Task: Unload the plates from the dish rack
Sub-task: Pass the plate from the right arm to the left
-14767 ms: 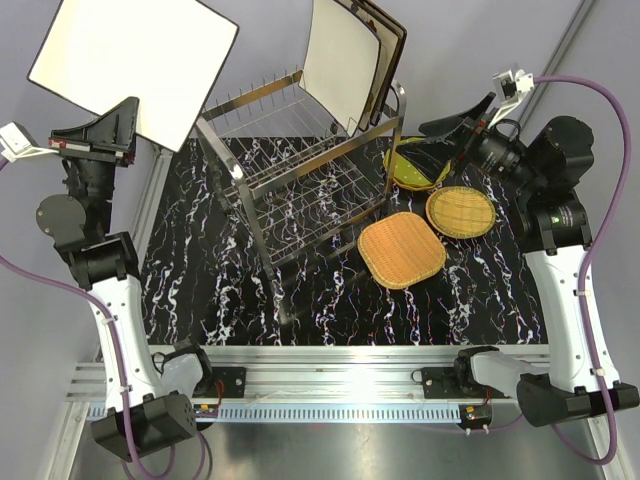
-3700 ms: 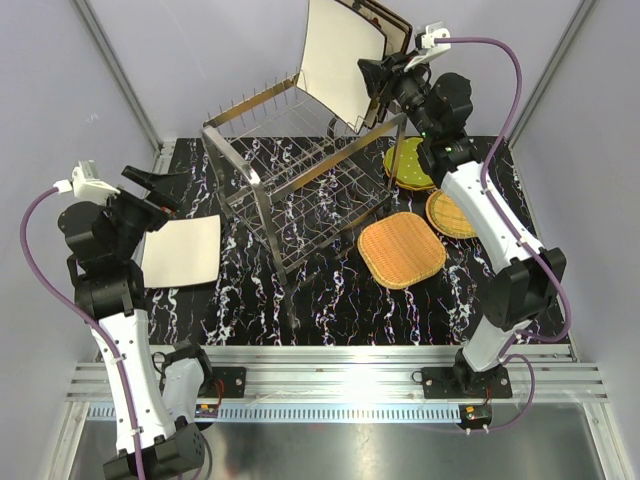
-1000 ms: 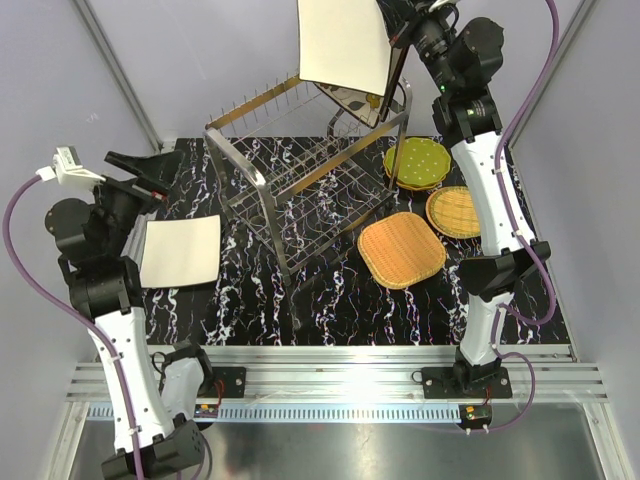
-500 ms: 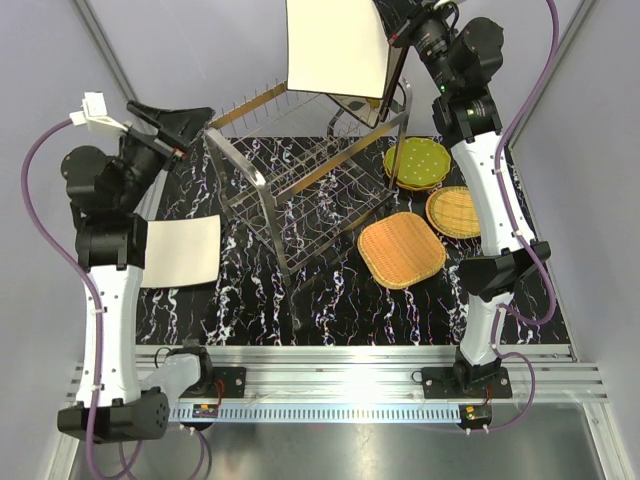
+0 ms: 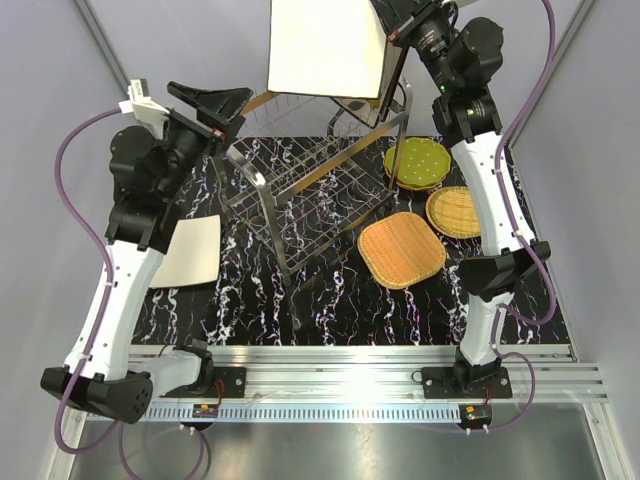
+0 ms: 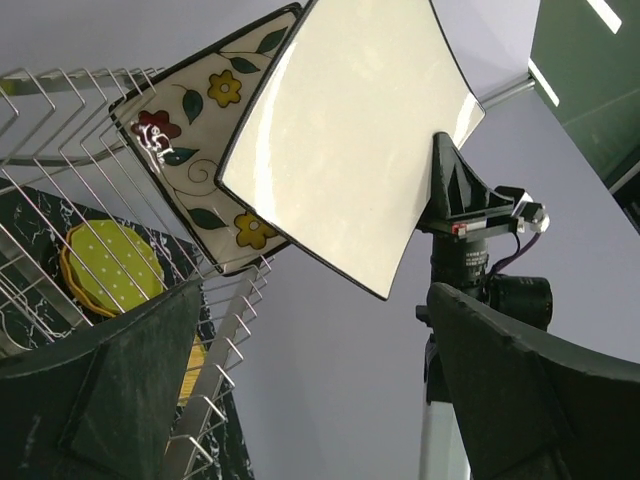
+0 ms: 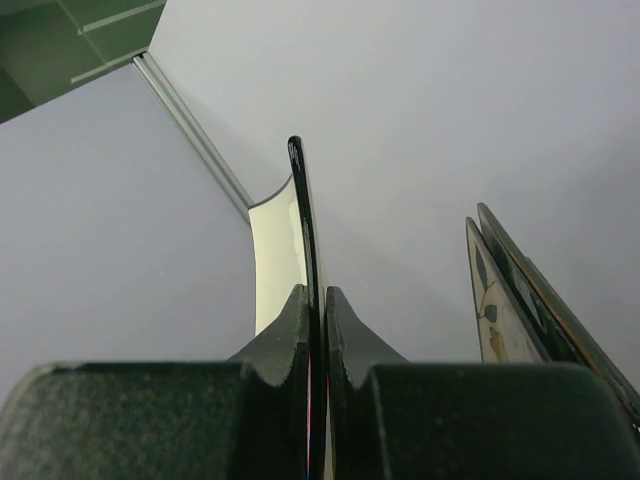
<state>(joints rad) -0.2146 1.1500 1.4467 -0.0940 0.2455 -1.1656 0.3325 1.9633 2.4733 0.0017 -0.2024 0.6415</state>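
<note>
While shut (right), pincer (image 7: 313,296) grips plate (image 5: 325,45).

Right arm (image 5: 480,170) is now up over the dish rack (image 5: 300,190). Right jaws pinch a cream square plate (image 5: 325,45) by its edge, it's lifted out of the rack and has drifted left over the last second. Flower-patterned plate (image 6: 185,110) behind it is now uncovered. Left arm (image 5: 130,250) has let go of the second cream plate (image 5: 195,250), now flat on the bench (image 5: 330,300) at left, and has swung up. Left jaws are wide apart, facing the lifted plate.
</note>
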